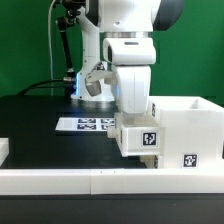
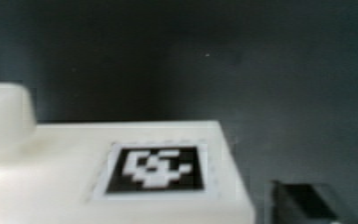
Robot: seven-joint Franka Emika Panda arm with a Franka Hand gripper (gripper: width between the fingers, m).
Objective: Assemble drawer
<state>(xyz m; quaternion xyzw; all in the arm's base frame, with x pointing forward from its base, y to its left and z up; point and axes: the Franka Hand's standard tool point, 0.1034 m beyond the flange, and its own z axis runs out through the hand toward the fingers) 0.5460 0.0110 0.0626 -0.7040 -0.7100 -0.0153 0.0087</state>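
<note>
1. The claw [image 1: 137, 128] is down at a white tagged drawer [image 1: 138, 138]; I cannot tell its opening or grip.
2. The casing [image 1: 190, 130] stands just beside the drawer, on the exterior view's right.
3. The casing is on a black table [image 1: 40, 130], with the marker board [image 1: 88, 124] behind and a white rail [image 1: 60, 180] in front.
4. A green wall [image 1: 25, 40] stands behind.

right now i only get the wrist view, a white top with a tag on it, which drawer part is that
Observer: It's a small drawer. The gripper is right over it, and I can't tell whether the jaws are shut.
Operator: whats beside it
Observer: The tall casing stands right beside it on the exterior view's right. I can't tell if they touch.
Operator: anything behind
Observer: The marker board lies flat on the table, farther back toward the exterior view's left.
</note>
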